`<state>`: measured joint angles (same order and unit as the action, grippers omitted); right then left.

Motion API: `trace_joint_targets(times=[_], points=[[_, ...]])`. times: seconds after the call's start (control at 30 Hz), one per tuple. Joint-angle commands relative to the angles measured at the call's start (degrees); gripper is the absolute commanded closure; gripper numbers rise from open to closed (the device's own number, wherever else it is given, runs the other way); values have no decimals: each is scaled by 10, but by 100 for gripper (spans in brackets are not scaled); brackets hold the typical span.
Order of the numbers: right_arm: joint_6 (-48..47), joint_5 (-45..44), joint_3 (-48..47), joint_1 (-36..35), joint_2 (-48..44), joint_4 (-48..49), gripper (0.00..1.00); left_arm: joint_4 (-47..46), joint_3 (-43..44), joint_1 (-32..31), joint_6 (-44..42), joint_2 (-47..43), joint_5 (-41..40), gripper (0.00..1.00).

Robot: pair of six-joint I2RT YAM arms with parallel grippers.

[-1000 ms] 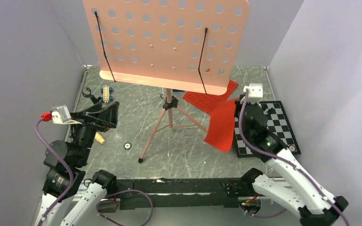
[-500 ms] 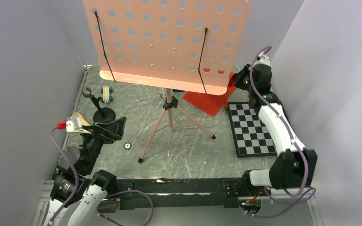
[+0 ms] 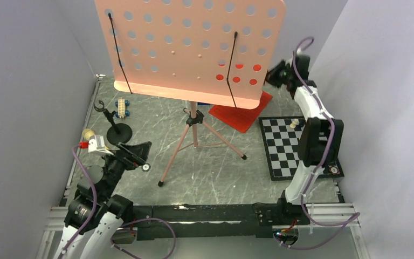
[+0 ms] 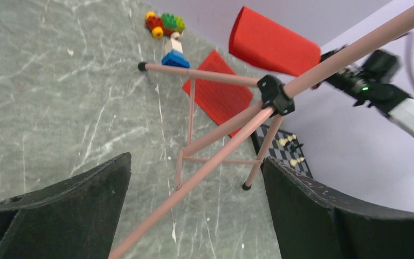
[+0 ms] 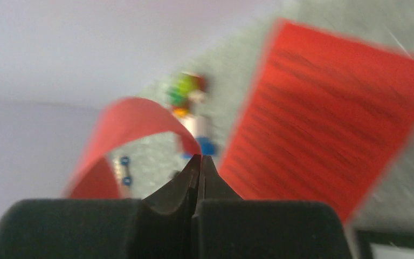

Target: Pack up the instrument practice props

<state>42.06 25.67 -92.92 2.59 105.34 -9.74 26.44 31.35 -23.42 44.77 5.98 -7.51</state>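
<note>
**Lifting a page behind the stand**

The stand point(image 3: 194, 48) stood upright on its tripod in the middle of the table point(image 3: 215, 178), not yet folded. The chessboard point(image 3: 285, 151) lay to its right. The flat page point(image 3: 240, 116) rested on the table under the desk, one corner near the board. The right gripper point(image 5: 200, 161), raised at the desk's far right edge, was pinched tight on the curled page point(image 5: 124, 124), whose red showed through the desk's holes. That height probably kept the sheet from dragging. The left gripper point(image 4: 194, 216) was raised near the tripod, jaws spread wide and empty, seemingly aimed at a leg. The mic stand point(image 3: 119, 131) and mic point(image 3: 89, 133) sat at the left edge. One second earlier the right arm was higher over the chessboard with the page dangling, and the left arm hid the mic stand.
</note>
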Motion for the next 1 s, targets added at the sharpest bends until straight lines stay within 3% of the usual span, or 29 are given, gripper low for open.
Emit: trace_joint_targets(times=[0.0, 0.37, 0.83, 0.87, 0.97], points=[[63, 53, 74, 16, 50, -75, 100, 1, -2, 2, 31, 27, 39, 5], [57, 46, 93, 2, 4, -67, 100, -14, -17, 2, 42, 28, 58, 5], [22, 10, 233, -1, 39, 3, 100, 3, -66, 2, 64, 0, 70, 5], [18, 8, 230, -2, 43, 1, 99, 4, -68, 2, 65, -1, 70, 5], [8, -3, 216, -6, 44, -14, 68, 3, -68, 2, 62, -4, 78, 4]])
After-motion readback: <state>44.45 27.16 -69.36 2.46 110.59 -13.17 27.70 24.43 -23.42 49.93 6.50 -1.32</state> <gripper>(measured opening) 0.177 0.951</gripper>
